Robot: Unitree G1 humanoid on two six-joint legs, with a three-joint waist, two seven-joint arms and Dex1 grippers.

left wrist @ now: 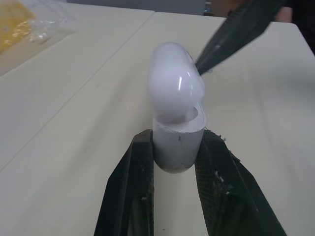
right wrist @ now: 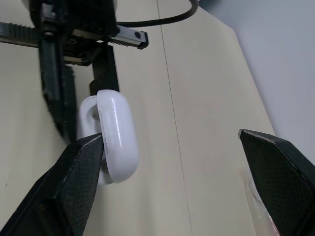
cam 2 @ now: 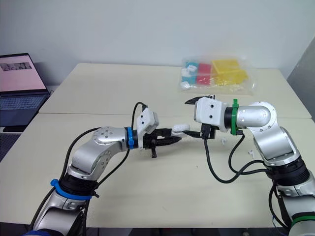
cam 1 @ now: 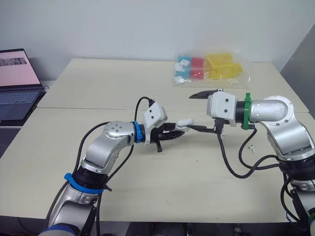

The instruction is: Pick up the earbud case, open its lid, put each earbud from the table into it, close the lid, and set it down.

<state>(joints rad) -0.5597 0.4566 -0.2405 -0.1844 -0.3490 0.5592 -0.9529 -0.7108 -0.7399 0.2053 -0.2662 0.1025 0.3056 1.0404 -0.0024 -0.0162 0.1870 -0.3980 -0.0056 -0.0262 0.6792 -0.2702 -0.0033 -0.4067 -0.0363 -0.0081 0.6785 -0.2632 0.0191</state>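
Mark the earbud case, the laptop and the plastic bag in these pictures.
earbud case (left wrist: 178,145): left wrist view, on its lower body.
laptop (cam 1: 17,71): left eye view, on its screen.
plastic bag (cam 1: 209,69): left eye view, on its middle.

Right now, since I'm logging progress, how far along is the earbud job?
Done: the earbud case is off the table, clamped in the left hand. In hand: its lid is part open, one finger of the open right hand touching it. Left: both earbuds, apparently the small white bits on the table, then closing and setting down.

No legible text or labels (laptop screen (cam 1: 17,66) too small)
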